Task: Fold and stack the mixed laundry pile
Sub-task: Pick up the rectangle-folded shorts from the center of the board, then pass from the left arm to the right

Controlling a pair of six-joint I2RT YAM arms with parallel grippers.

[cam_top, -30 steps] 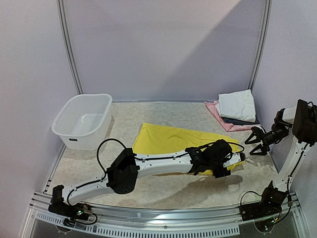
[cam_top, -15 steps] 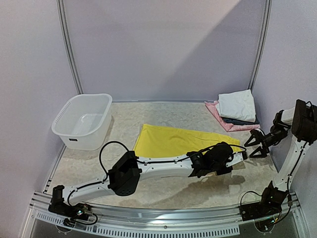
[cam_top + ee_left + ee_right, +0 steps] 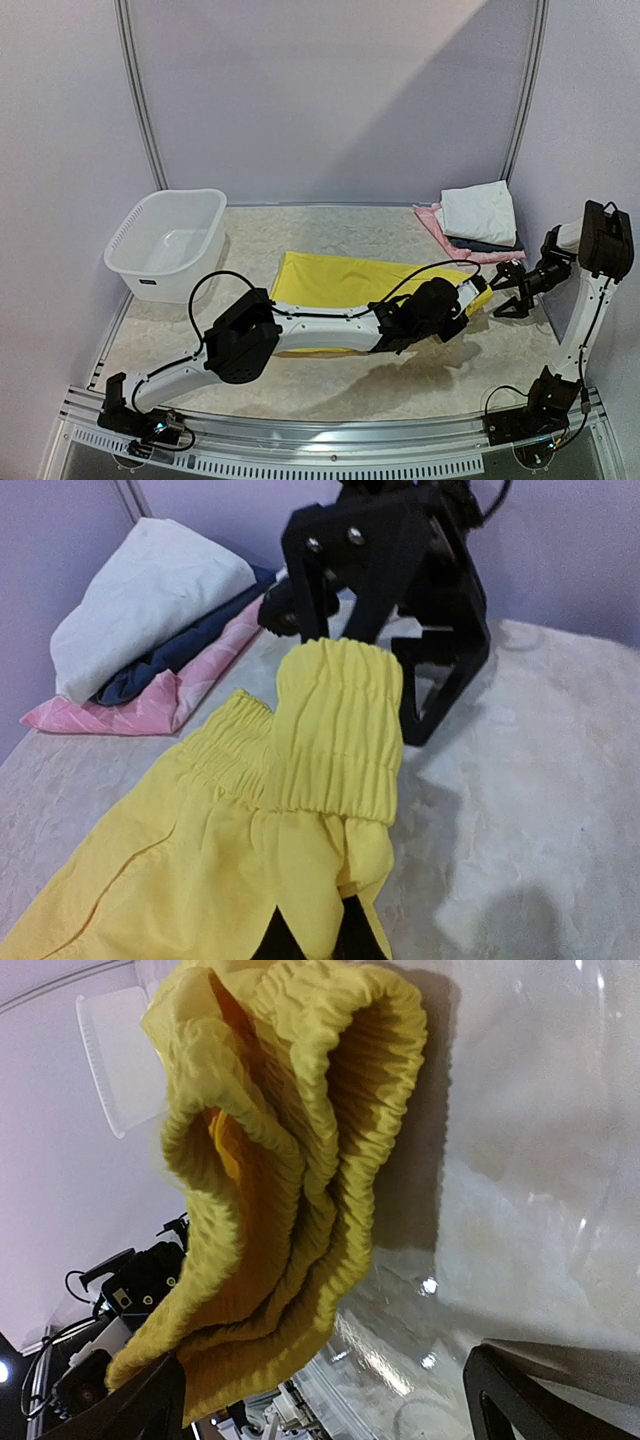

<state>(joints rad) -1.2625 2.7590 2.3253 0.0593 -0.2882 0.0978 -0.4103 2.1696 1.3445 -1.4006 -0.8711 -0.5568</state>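
On the pale table the yellow shorts lie spread, waistband raised in the clamped left gripper, so folding seems to start; next the right gripper, jaws apart just beside, should pinch it.

I see the yellow shorts as thin matt cloth, smooth over the legs and tightly ribbed along the waistband. The table under them looks pale and marbled, with a slight sheen. Left of the shorts, the basket is smooth white plastic, faintly glossy. Right of the shorts, the folded stack is soft matt cloth.
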